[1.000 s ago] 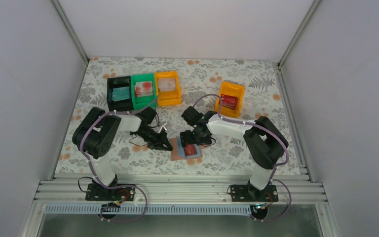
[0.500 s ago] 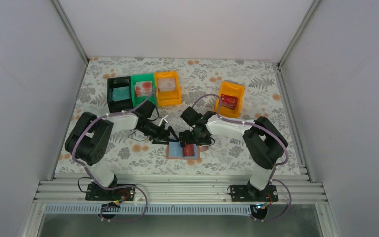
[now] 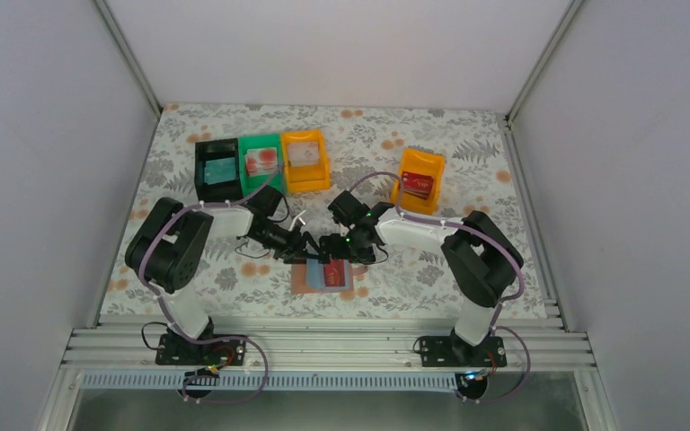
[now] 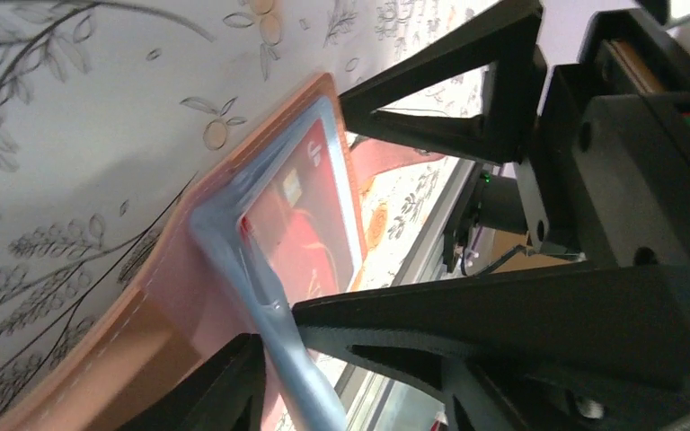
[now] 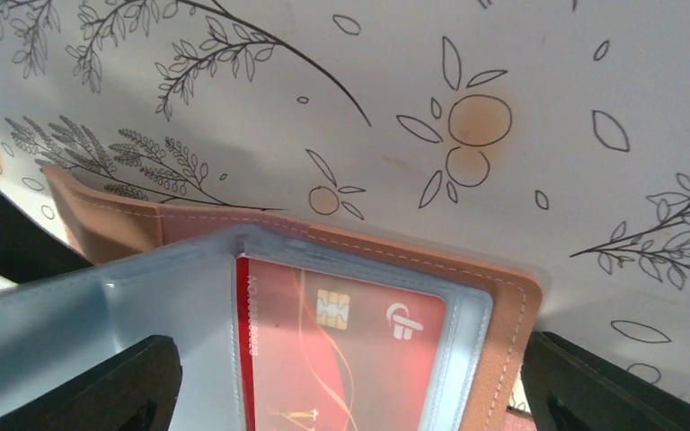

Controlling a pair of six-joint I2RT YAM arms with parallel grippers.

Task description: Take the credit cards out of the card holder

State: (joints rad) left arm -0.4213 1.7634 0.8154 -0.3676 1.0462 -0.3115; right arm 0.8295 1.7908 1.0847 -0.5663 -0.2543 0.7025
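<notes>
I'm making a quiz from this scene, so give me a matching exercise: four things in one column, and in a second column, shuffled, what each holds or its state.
Column one:
1. black bin
2. green bin
3. right orange bin
4. card holder

Column two:
a. lying open
b. loose red card inside
c. teal card inside
d. pale card inside

Pairs: 1-c, 2-d, 3-b, 4-a
</notes>
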